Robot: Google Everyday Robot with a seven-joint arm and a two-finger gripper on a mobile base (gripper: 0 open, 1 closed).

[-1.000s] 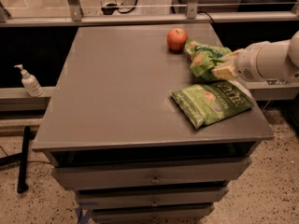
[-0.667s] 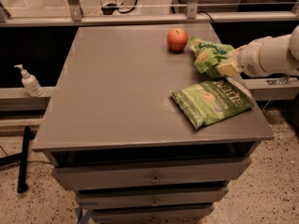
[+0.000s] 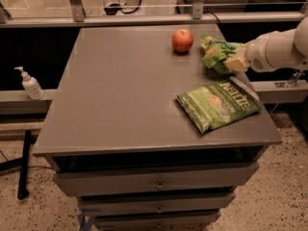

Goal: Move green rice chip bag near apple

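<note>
The red-orange apple (image 3: pixel 182 40) sits near the table's far edge, right of centre. The small light-green rice chip bag (image 3: pixel 216 54) is just right of the apple, a short gap between them. My gripper (image 3: pixel 234 61) comes in from the right on a white arm and is at the bag's right end, apparently holding it. Whether the bag rests on the table or hangs just above it I cannot tell.
The larger flat dark-green Kettle bag (image 3: pixel 219 105) lies at the table's front right. The grey table (image 3: pixel 115 90) has drawers below. A white pump bottle (image 3: pixel 30 83) stands on a ledge to the left. A rail runs along the back.
My gripper and the rice chip bag have moved a little up and away from the Kettle bag, and right, a little away from the apple. The apple and the Kettle bag have not moved.
</note>
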